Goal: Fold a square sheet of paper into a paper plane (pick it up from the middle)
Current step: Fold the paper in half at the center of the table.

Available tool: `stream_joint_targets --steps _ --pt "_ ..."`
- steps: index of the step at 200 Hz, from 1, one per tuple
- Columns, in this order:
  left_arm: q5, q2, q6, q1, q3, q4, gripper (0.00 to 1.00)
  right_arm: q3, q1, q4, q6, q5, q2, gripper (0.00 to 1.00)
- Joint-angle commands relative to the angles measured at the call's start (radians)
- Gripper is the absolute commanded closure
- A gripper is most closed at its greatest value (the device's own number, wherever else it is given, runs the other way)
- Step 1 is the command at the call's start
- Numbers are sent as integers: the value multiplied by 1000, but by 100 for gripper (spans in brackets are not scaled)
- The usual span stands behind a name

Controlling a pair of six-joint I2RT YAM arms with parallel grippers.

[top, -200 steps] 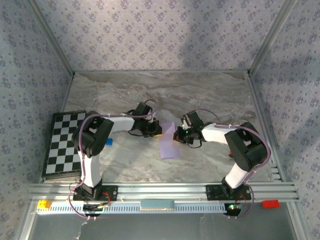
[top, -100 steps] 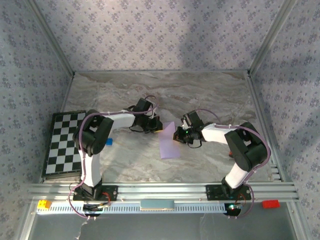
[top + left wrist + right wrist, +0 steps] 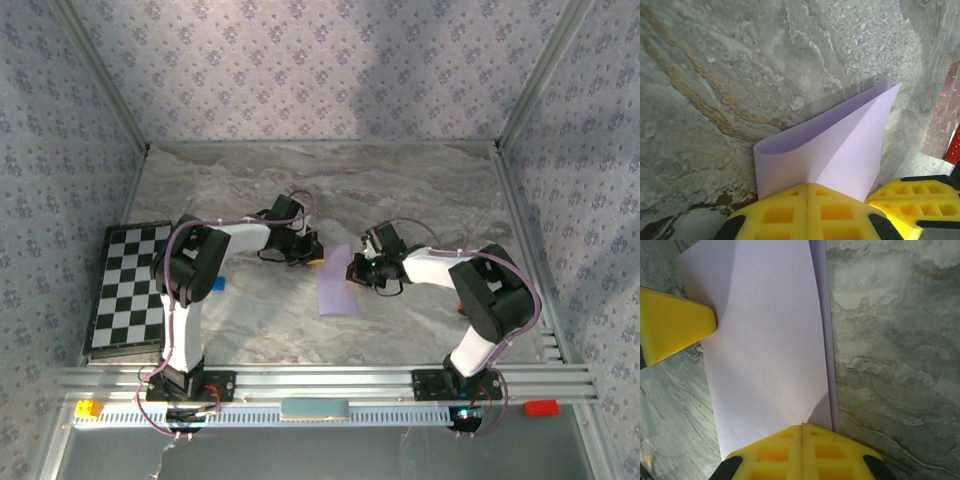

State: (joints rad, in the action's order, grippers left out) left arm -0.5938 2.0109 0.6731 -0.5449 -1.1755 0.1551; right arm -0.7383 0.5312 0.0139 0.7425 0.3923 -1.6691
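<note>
Lying folded on the grey marbled tabletop (image 3: 420,190), the thin pale lilac square sheet of paper (image 3: 337,284) is clamped tight from opposite sides by the left gripper (image 3: 807,188) and the right gripper (image 3: 802,429).

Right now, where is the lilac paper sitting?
In the top view the paper lies folded near the table's middle, between the left pincer and the right pincer, each pinching a side of its far end.
</note>
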Motion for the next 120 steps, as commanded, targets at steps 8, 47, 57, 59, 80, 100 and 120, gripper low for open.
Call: stream_joint_targets --steps 8,47,57,59,80,100,120 --pt "138 43 -9 48 -30 62 96 50 6 185 -22 -120 -58 100" --pt "158 65 13 60 -67 76 96 50 9 192 -23 -125 -54 100" --pt "172 75 14 59 -85 94 96 50 12 192 -24 -125 -54 100" --pt "174 77 14 59 -89 97 97 50 12 193 -25 -125 -53 100" --pt "197 95 26 60 -120 119 97 50 11 199 -27 -125 -50 100" --pt "207 106 50 66 -136 119 97 51 11 204 -31 -130 -47 100" --pt "204 113 60 69 -151 116 96 54 13 203 -32 -130 -44 100"
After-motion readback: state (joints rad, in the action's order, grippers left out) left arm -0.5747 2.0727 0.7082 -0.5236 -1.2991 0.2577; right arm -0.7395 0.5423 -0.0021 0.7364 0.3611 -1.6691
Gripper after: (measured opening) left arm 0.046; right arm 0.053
